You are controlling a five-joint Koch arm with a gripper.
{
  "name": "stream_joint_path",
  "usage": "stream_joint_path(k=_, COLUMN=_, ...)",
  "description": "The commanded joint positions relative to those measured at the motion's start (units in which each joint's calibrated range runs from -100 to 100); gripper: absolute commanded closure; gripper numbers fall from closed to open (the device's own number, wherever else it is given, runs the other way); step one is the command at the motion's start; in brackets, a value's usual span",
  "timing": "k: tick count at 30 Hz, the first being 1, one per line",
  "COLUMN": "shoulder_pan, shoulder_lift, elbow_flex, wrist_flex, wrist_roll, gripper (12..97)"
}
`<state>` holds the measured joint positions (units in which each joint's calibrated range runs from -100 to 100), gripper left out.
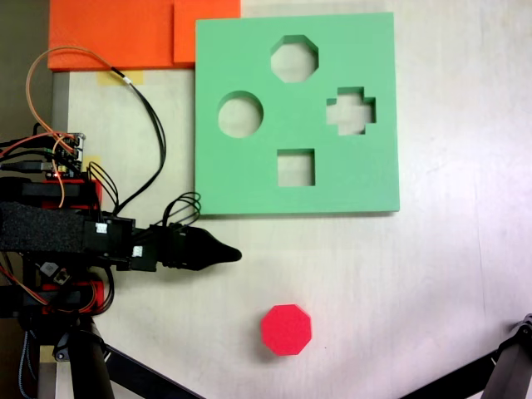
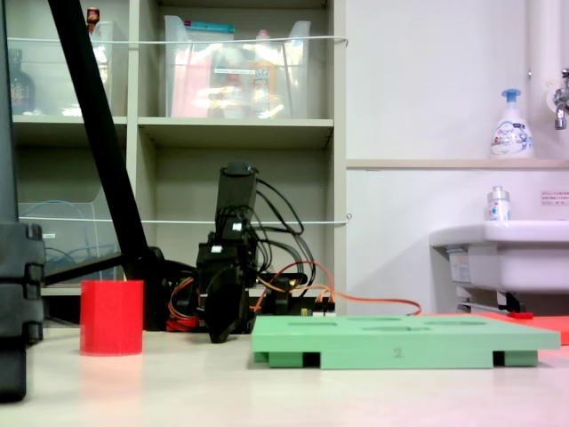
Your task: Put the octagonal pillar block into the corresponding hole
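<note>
The octagonal pillar block (image 1: 286,329), a bright red foam prism, stands upright on the white table in front of the green foam board (image 1: 249,183). Seen from the side it is the red block (image 2: 111,318) left of the board (image 2: 400,351). The eight-sided cut-out (image 1: 294,58) sits near the board's far edge and holds nothing. My gripper (image 1: 235,254) hangs low between board and block, touching neither. Its black tip points right, with the jaws partly open and nothing held. The side view shows the gripper (image 2: 222,334) just above the table.
The board also has a round cut-out (image 1: 240,114), a cross cut-out (image 1: 350,110) and a square cut-out (image 1: 296,167). Orange foam sheets (image 1: 116,33) lie at the far left. Black stand legs (image 1: 91,366) cross the near corners. A sink (image 2: 498,258) stands behind.
</note>
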<state>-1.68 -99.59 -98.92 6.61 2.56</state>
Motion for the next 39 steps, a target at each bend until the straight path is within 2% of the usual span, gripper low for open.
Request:
stream_joint_path(k=1, shoulder_pan=0.1, shoulder_lift=-0.4, elbow_flex=-1.1, wrist_flex=-4.8, wrist_roll=-0.2, gripper=59.6)
stream_joint_path(k=25, shoulder_pan=0.8, shoulder_lift=-0.4, elbow_flex=-1.1, wrist_flex=-4.6, wrist_roll=-0.2, gripper=59.6)
stream_joint_path(k=27, shoulder_pan=0.7, shoulder_lift=-0.4, elbow_flex=-1.1, wrist_flex=-4.7, wrist_roll=-0.2, gripper=61.5)
stream_joint_path(k=29, shoulder_pan=-0.9, shoulder_lift=-0.4, elbow_flex=-1.1, wrist_flex=-4.4, wrist_roll=2.2, gripper=59.6)
stream_joint_path(k=33, shoulder_pan=-2.9, shoulder_lift=-0.4, elbow_flex=-1.1, wrist_flex=-1.9, wrist_roll=22.1, gripper=59.5)
stream_joint_path(k=36, shoulder_pan=-5.3, shoulder_lift=-0.4, elbow_flex=-1.1, wrist_flex=-3.3, wrist_roll=28.2, gripper=62.3)
stream_joint_path(k=39, shoulder_pan=-5.6, shoulder_lift=-0.4, elbow_flex=-1.1, wrist_flex=-17.2, wrist_roll=32.7, gripper=62.4)
